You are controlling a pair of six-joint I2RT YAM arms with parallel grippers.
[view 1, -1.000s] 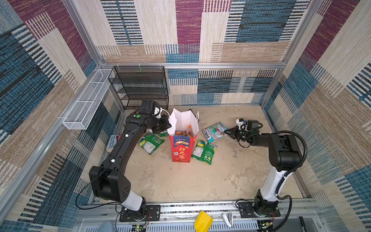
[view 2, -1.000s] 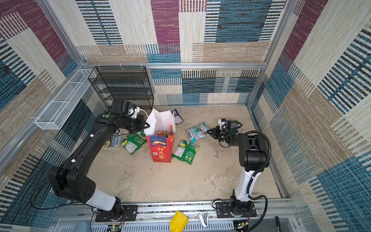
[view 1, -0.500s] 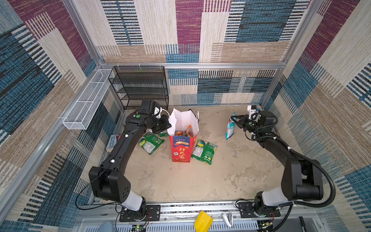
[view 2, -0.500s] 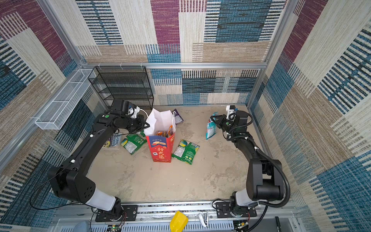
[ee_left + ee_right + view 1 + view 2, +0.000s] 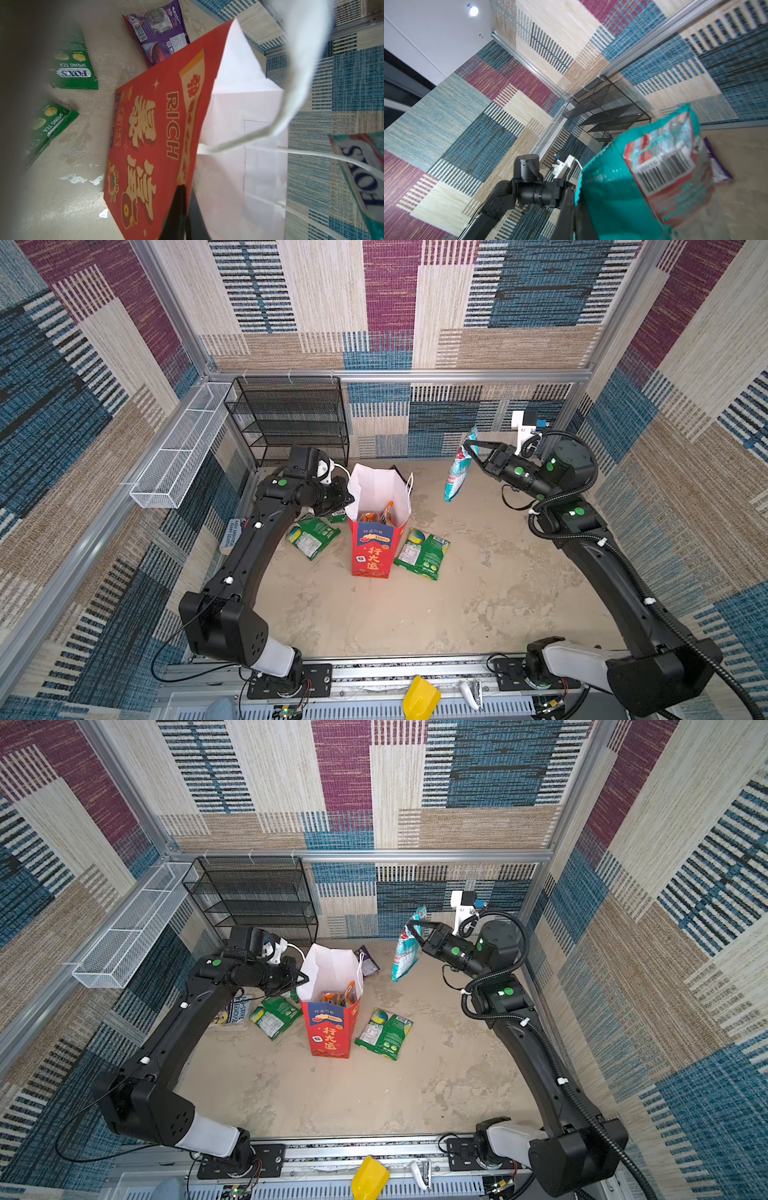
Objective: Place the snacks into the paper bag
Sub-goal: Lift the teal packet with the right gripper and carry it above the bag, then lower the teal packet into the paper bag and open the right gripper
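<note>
My right tool (image 5: 468, 446) pinches the teal pouch (image 5: 456, 475) by its top seam (light, floppy, slick). My left tool (image 5: 346, 500) clamps the paper bag (image 5: 371, 552) by its crushable rim.

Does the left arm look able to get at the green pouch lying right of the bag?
Probably not: the left gripper is shut on the paper bag's rim, and the bag stands between it and that green pouch.
</note>
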